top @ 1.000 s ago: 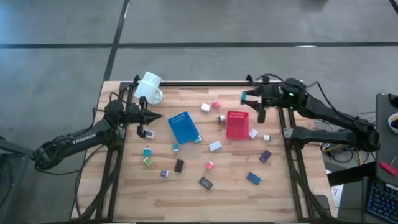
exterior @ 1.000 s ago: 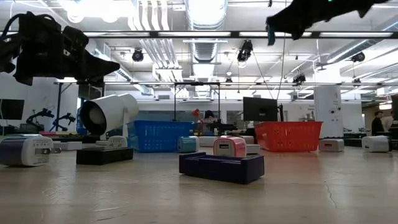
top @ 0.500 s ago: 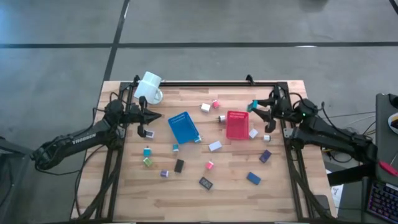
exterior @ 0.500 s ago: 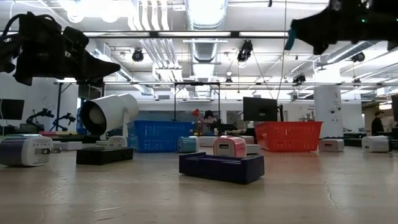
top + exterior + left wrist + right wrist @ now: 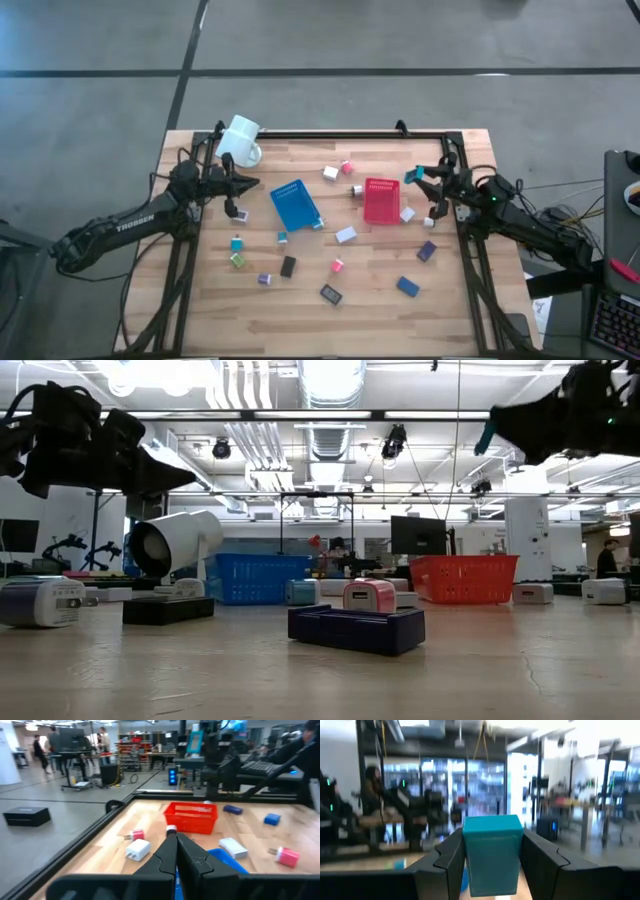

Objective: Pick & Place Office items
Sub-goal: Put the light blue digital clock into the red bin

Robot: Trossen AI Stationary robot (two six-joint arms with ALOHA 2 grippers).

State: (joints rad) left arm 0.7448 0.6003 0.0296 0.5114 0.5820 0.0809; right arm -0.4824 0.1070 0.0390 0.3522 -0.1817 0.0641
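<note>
I held right claw (image 5: 492, 865) clamped on 1 teal block (image 5: 492, 854), high up near red tray (image 5: 381, 200) | left claw (image 5: 240, 185) shut, empty, parked.

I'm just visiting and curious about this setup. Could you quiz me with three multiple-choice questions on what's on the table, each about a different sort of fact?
1. Where is the white mug?
A. far left corner of the table
B. inside the red tray
C. near right corner

2. What colour is the block in the right gripper?
A. pink
B. teal
C. black

3. How is the left gripper?
A. wide open
B. shut on a pink block
C. shut, holding nothing

Answers: 1 A, the high view shows the mug lying at that corner. 2 B, the right wrist view shows a teal block between the fingers. 3 C, its fingers meet with nothing between them.
</note>
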